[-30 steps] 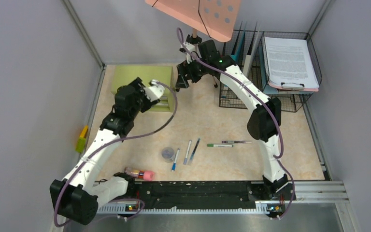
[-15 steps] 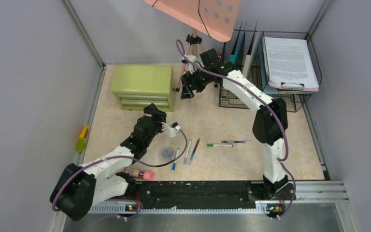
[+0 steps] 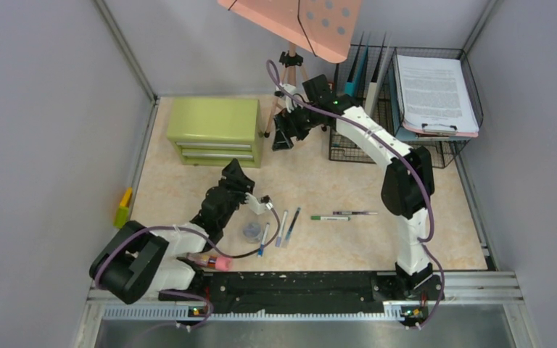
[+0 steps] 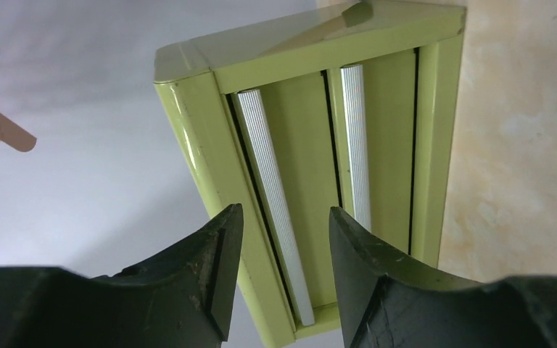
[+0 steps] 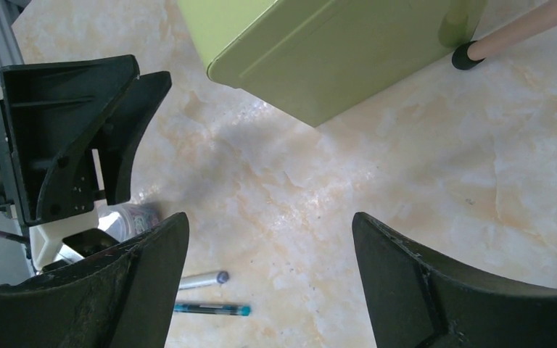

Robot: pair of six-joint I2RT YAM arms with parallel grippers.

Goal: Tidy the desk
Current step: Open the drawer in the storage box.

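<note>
Above the arms, overhead view: we list the desk (image 3: 333, 181), pale and marbled, spread beneath both arms. The left gripper (image 3: 233, 171) hangs low and faces the green drawer cabinet (image 3: 214, 130) just ahead of it. Behind it, toward the arm bases, lie a small round container (image 3: 252, 230) and a row of pens (image 3: 283, 228). The right gripper (image 3: 283, 138) hovers beside the cabinet's right end, with a wire rack (image 3: 406, 145) off to its other side.

Left wrist view: the left gripper (image 4: 283, 217) has its fingers parted by a moderate gap, with nothing between them. Beyond the fingertips we see the cabinet (image 4: 297, 145), its front carrying two ribbed silver handles (image 4: 272, 217). The desk (image 4: 515, 145) shows alongside.

Right wrist view: the right gripper (image 5: 268, 221) is spread wide and empty. Under it is bare desk (image 5: 406, 181). Ahead are the cabinet's corner (image 5: 319, 51) and a tripod foot (image 5: 468, 56). To one side is a black shape we take to be the left gripper (image 5: 80, 138), only partly seen. Two pens (image 5: 210, 309) lie nearer the wrist.
</note>
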